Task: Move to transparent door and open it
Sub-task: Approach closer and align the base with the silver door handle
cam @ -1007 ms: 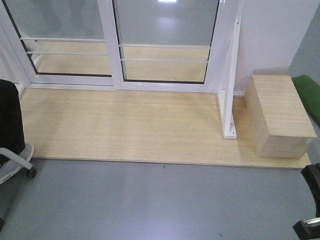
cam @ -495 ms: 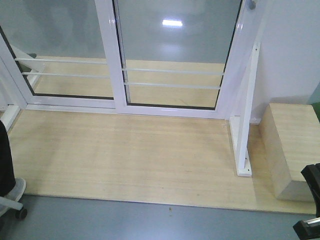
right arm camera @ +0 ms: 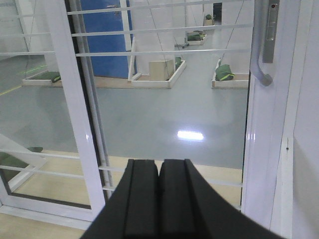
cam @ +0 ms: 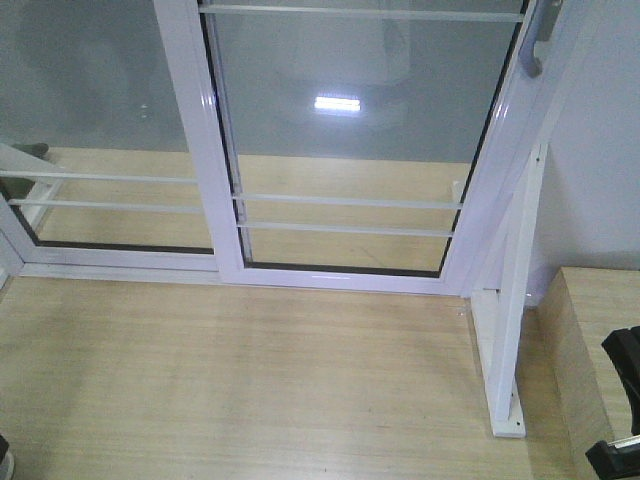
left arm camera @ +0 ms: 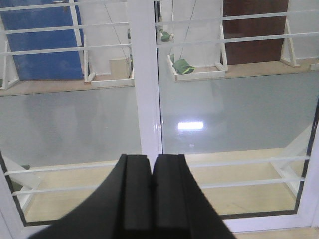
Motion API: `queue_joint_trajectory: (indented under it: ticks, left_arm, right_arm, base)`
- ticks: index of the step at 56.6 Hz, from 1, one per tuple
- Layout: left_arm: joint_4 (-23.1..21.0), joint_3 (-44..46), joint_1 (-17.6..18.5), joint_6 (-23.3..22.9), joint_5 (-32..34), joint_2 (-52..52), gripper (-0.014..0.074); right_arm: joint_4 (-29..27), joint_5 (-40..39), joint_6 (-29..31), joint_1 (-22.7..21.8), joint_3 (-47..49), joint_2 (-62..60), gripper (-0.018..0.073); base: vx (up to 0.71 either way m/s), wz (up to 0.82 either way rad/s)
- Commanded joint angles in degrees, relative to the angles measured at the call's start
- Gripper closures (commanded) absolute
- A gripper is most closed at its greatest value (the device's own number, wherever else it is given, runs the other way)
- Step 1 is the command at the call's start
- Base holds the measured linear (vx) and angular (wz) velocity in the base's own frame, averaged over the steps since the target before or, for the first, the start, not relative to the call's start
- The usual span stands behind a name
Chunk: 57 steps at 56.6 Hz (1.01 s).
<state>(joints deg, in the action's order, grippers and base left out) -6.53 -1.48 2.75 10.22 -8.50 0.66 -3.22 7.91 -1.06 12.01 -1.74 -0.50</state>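
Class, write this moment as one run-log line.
clear-glass sliding door: closed | grey curved handle: untouched | left gripper: shut | right gripper: shut

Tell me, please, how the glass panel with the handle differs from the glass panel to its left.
The handled panel carries a grey curved handle with a lock plate on its right stile; the plain panel shows none. The handled panel ends by the white floor bracket; the plain panel runs off the left edge. Both have white frames, clear glass and two thin white bars low down.
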Motion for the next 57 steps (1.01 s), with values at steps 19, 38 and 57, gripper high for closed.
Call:
queue_joint_trajectory:
  ticks: [19, 38, 57]
  left_arm:
    - [-0.21, 1.41, -0.01, -0.05, 4.60, 0.73, 0.0594]
    - [-0.21, 1.41, -0.01, -0.05, 4.60, 0.73, 0.0594]
    - [-0.21, 1.41, -0.01, -0.05, 4.60, 0.73, 0.0594]
  right_arm:
    - [0.40, -4.63, 0.24, -0.20, -0.08, -0.91, 0.0564]
    - [0.40, -4.63, 0.24, -0.20, -0.08, -0.91, 0.0564]
    - [0.40, -4.63, 0.24, -0.20, -0.08, -0.91, 0.0564]
  base:
    - [0.37, -0.14]
    - [0.26, -0.08]
    - [0.11, 0.02]
